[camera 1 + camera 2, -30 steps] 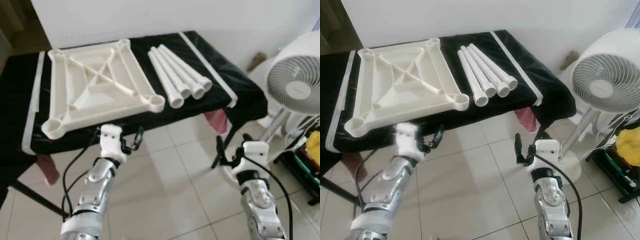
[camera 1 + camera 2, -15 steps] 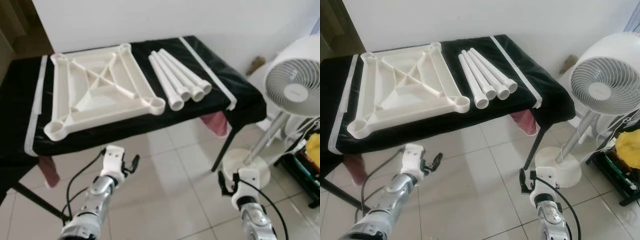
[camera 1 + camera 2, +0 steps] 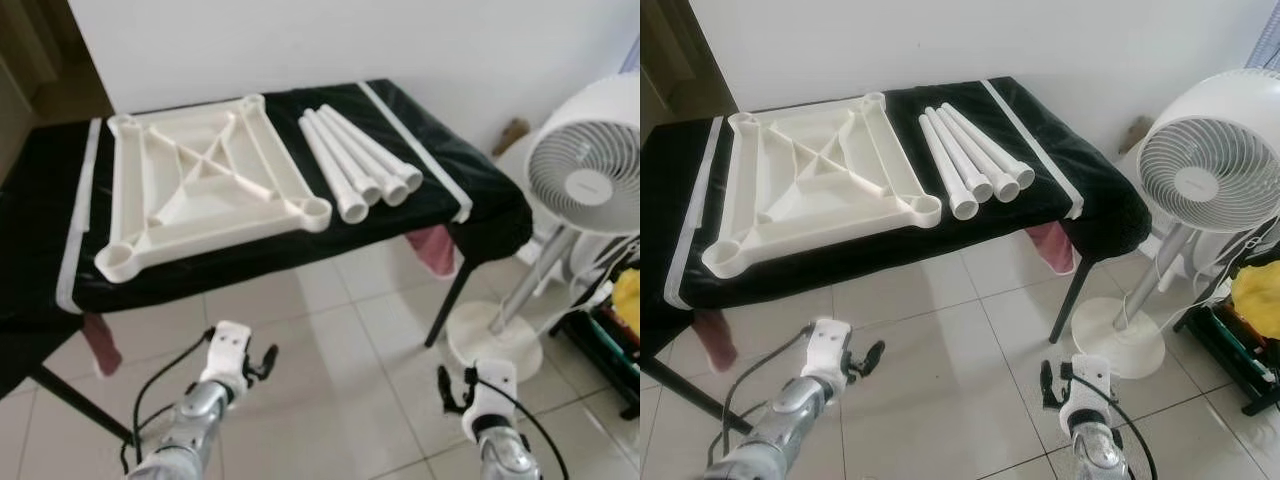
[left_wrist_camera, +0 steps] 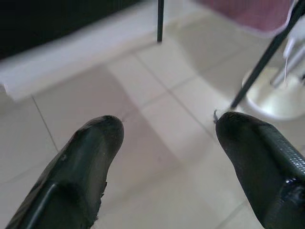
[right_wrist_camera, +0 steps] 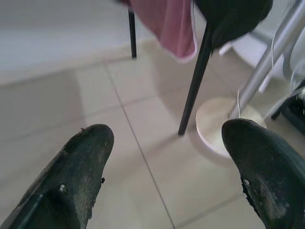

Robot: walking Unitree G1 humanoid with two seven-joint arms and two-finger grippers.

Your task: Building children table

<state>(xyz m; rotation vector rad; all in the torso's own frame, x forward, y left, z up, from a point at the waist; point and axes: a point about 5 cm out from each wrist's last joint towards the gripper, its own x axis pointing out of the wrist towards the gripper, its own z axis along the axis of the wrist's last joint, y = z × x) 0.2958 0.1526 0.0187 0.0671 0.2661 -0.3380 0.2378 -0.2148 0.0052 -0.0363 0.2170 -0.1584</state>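
Both pincers, left pincer (image 3: 262,360) and right pincer (image 3: 452,388), apart, empty; one tabletop frame (image 3: 205,185), four legs (image 3: 358,165).

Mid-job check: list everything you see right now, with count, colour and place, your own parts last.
Tabletop frame: one, cream white, lying underside up on the left half of the black table.
Table legs: four, white tubes, side by side on the table, right of the frame.
Black table: one, black cover with white strips, against the wall.
Pink cloth: hanging under the table's right end; another pink piece under its left end.
Fan: one, white, standing on the floor at the right.
Yellow item: one, at the right edge, too cropped to identify.
Floor: pale tiles.
Left hand: open, low over the floor, below the table edge.
Right hand: open, low over the floor near the fan base.
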